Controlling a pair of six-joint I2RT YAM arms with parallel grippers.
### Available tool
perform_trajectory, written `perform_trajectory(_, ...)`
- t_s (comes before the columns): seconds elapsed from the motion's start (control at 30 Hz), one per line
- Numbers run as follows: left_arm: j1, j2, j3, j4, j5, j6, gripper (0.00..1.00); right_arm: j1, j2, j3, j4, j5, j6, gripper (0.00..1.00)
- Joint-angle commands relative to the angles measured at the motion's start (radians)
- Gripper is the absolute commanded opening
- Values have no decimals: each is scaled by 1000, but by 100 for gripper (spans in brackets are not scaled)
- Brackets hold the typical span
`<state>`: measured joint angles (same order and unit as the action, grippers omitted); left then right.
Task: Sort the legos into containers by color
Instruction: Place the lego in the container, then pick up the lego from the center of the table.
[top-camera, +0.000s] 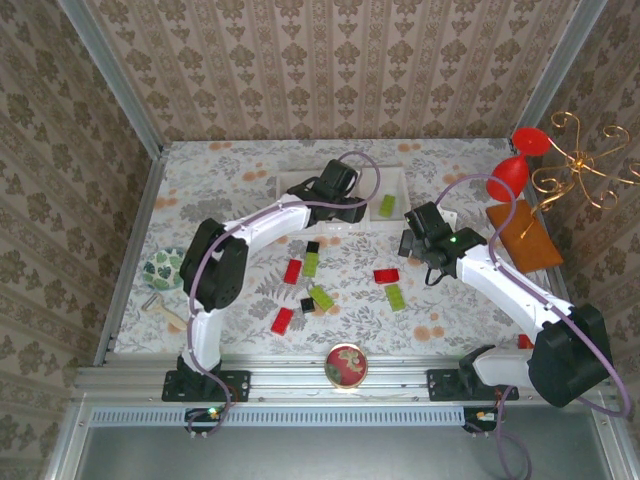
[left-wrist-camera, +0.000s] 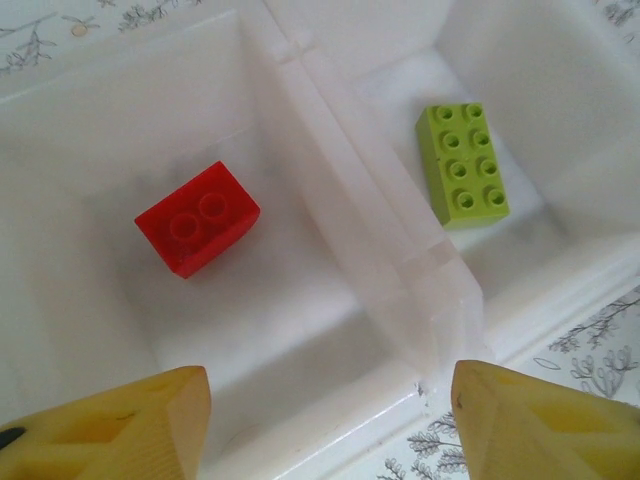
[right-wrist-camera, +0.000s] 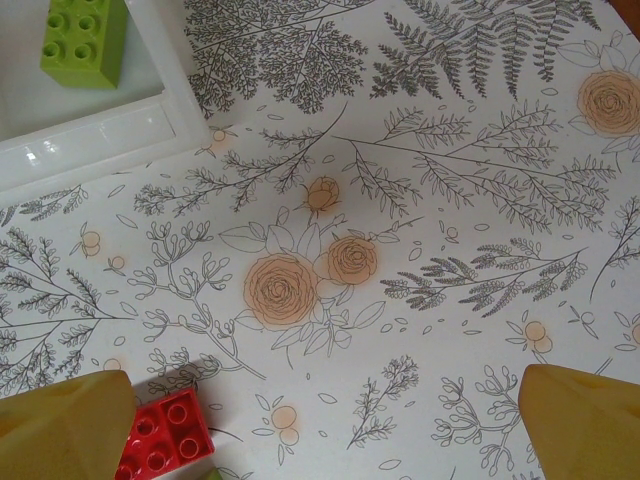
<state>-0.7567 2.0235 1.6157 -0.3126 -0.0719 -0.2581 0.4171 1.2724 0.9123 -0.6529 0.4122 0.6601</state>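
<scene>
Plainly, the left tool (left-wrist-camera: 330, 400) stands open: its two yellow fingers are spread wide with nothing between them, hovering over the near rim of the white three-part tray (left-wrist-camera: 340, 210). At about ten o'clock from it, a red two-stud brick (left-wrist-camera: 198, 217) lies loose on the floor of one compartment. At one o'clock, across the divider wall, a lime-green eight-stud brick (left-wrist-camera: 462, 163) lies in the neighbouring compartment. So the two colours are kept apart.

The right tool (right-wrist-camera: 325, 400) is also open and empty, hanging over the flowered bench (top-camera: 450, 310). A red brick (right-wrist-camera: 165, 440) lies right at its finger on the eight o'clock side, not between the fingers.

From above, the tray sits toward twelve o'clock on the bench. The unsorted legos, red (top-camera: 292, 271), green (top-camera: 321, 298) and black (top-camera: 313, 247), are scattered toward six o'clock from it.

The risks, as I judge them:
- The left tool is low and close to the rim, so a sideways retreat could catch the light tray and drag it, spilling the sorted bricks.
- The right tool is off-centre from its red brick, so closing there would likely shove the brick aside or pinch a corner and flick it away.
- Carrying that brick to the green compartment would spoil the sorting.
</scene>
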Motion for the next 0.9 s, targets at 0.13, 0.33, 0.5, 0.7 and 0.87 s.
perform_trajectory(0.13,3,-199,-109,31,-21,-16,75,11,-11,10,-17,12,30,100)
perform_trajectory(0.33,2,-331,-233,78,-59,-35,85,19,-9,16,-19,11,32,100)
perform_trajectory(0.5,4,-428,-326,100,-105,-48,93,22,-8,19,-23,9,31,100)
perform_trajectory(0.7,17,-551,-462,130,-178,-85,100,29,2,16,-17,-18,33,100)
perform_trajectory(0.87,41,-663,-590,158,-240,-127,100,50,21,13,-10,-38,30,100)
